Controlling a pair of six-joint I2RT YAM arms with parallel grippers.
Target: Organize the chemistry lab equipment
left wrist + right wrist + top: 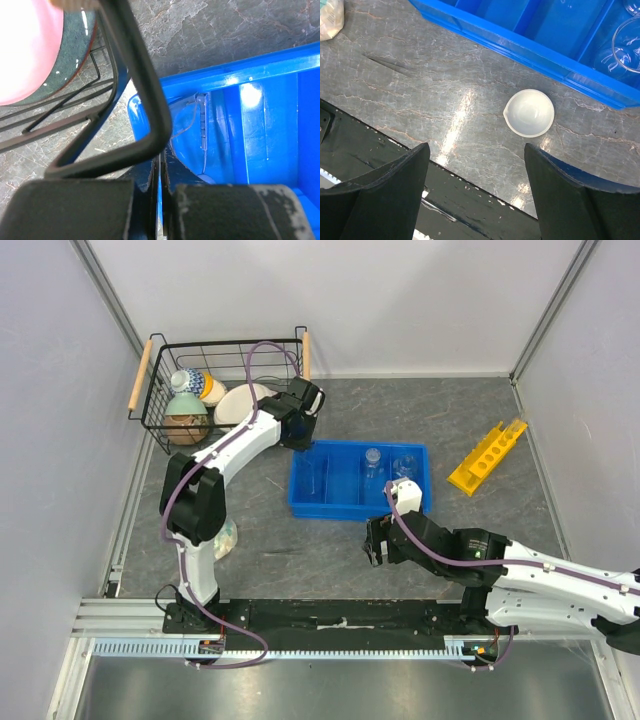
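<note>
A blue tray (355, 515) in the middle of the table holds clear glass vessels (373, 462) and a thin tube (202, 125). My left gripper (300, 435) is at the tray's far left corner, and its jaws (161, 165) are shut in the air above the tray. A small white dish (529, 113) lies on the table just in front of the tray's near wall (520, 47). Above the table near the dish, my right gripper (476, 150) hangs open and empty, and it hides the dish in the top view. The yellow rack (487, 455) lies at the far right.
A black wire basket (160, 425) with pastel ceramic bowls stands at the back left, and its wire (140, 75) runs close past my left fingers. A pale rounded object (225, 537) sits by the left arm's base. The black mounting rail (470, 200) runs along the near edge.
</note>
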